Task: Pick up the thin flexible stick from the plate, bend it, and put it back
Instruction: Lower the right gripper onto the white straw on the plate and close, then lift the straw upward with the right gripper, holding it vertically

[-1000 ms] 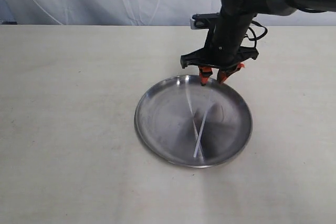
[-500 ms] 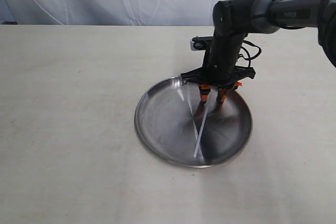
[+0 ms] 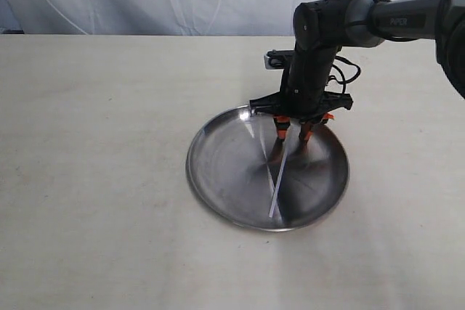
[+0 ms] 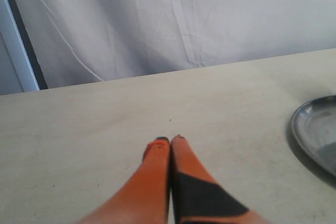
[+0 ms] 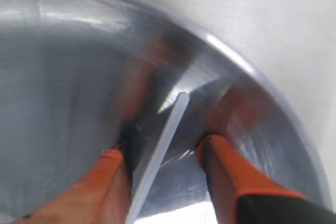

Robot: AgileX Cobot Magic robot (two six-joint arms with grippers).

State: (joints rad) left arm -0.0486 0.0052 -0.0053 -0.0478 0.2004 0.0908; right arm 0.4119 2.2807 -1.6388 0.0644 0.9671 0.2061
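While the right gripper (image 3: 293,138) is hanging low inside the plate (image 3: 218,179), we are noting its fingers (image 5: 226,166) standing apart, one on each side of the thin flexible stick (image 3: 279,183), with nothing clamped between them yet. We are reading that straddle as deliberate. The stick is very thin and lying flat on the metal, so a pinch from both sides near its far end is looking like the surest way of lifting it. Whether the tips are touching the dish we cannot tell, since reflections are blurring the contact.

The plate is sitting on the counter (image 3: 94,179) and is carrying the stick and, so far as we are seeing, nothing besides. The stick is running from under the gripper toward the near rim, wholly inside the dish. A bright streak (image 3: 259,143) beside it is, in our judgement, only glare.

The left gripper (image 4: 170,141) is hovering over the counter with its fingers pressed together and empty. It is well apart from the stick, with just the plate's rim showing in its view. We are judging it to be waiting, since bending will probably be needing a second hold.
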